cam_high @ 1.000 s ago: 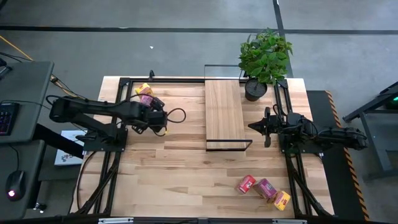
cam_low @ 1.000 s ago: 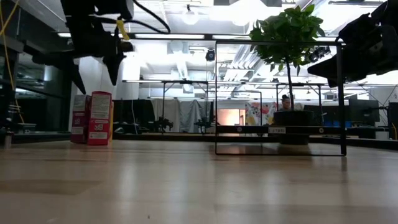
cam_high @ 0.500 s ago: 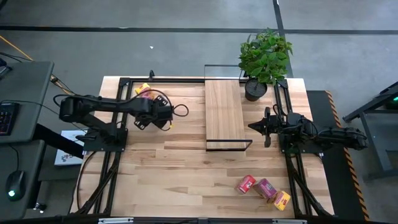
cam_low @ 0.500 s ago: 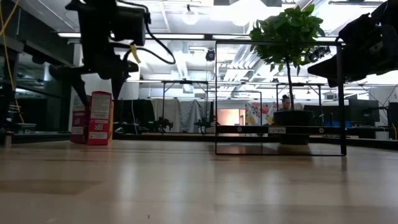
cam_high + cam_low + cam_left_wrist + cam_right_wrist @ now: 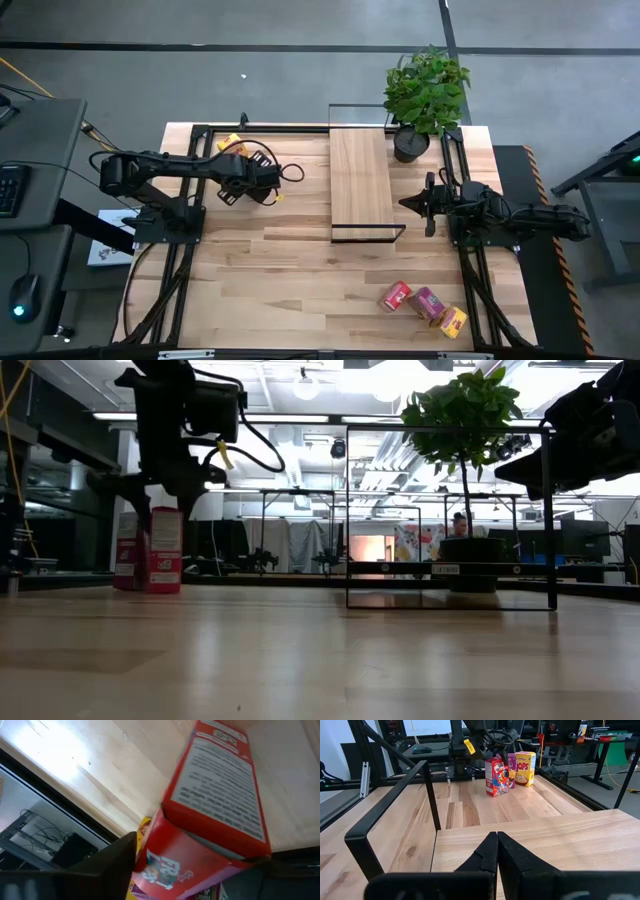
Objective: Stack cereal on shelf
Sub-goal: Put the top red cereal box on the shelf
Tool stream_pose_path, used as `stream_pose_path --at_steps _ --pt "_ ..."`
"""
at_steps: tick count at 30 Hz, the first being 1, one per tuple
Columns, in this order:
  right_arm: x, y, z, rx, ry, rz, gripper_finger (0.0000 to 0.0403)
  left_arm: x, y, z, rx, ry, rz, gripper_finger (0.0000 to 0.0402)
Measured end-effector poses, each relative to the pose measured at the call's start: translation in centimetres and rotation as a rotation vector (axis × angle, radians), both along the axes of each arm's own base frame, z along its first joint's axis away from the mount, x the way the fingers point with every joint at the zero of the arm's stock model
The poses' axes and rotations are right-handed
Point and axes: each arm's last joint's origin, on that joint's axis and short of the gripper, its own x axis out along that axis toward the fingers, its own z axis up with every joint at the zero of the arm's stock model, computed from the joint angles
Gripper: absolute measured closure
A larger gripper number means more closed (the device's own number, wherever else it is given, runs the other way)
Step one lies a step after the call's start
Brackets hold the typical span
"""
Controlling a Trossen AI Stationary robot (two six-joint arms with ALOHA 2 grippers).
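Note:
Three cereal boxes stand upright at the table's far left: a red box (image 5: 163, 550) (image 5: 496, 776), a pink-purple one (image 5: 511, 769) and a yellow one (image 5: 525, 768) (image 5: 230, 143). My left gripper (image 5: 165, 510) (image 5: 243, 172) is open and points down over the red box (image 5: 215, 795), one finger on each side of its top. Three more boxes, red (image 5: 397, 296), pink-purple (image 5: 428, 302) and yellow (image 5: 454, 321), lie at the near right. The shelf (image 5: 360, 180) is a light-wood plank in a black frame at the table's middle. My right gripper (image 5: 404, 203) (image 5: 496, 845) is shut and empty at the shelf's right edge. My left gripper's fingers (image 5: 117, 862) stand on either side of the red box's top end (image 5: 200, 855), coming from above. I cannot tell whether they touch it. The box stands upright on the table.
A potted plant (image 5: 425, 95) stands at the far right corner beside the shelf. Black frame rails (image 5: 190, 180) run along the table's left and right sides. Bare tabletop lies between the far-left boxes and the shelf (image 5: 545, 840), and across the near left.
My left gripper has come down and a little toward the far edge, from above the boxes to around the red box's top. The boxes have stayed in place.

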Motion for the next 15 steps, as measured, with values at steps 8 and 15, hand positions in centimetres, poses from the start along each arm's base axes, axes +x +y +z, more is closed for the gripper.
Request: stream_pose_path --at_steps 8,15 --pt "0.0 0.0 0.0 0.000 0.000 0.000 0.0402 0.0 0.0 0.0 0.004 -0.003 0.004 0.0240" --pt "0.0 0.0 0.0 0.000 0.000 0.000 0.0402 0.7 0.3 1.5 0.090 -0.027 -0.015 0.0267"
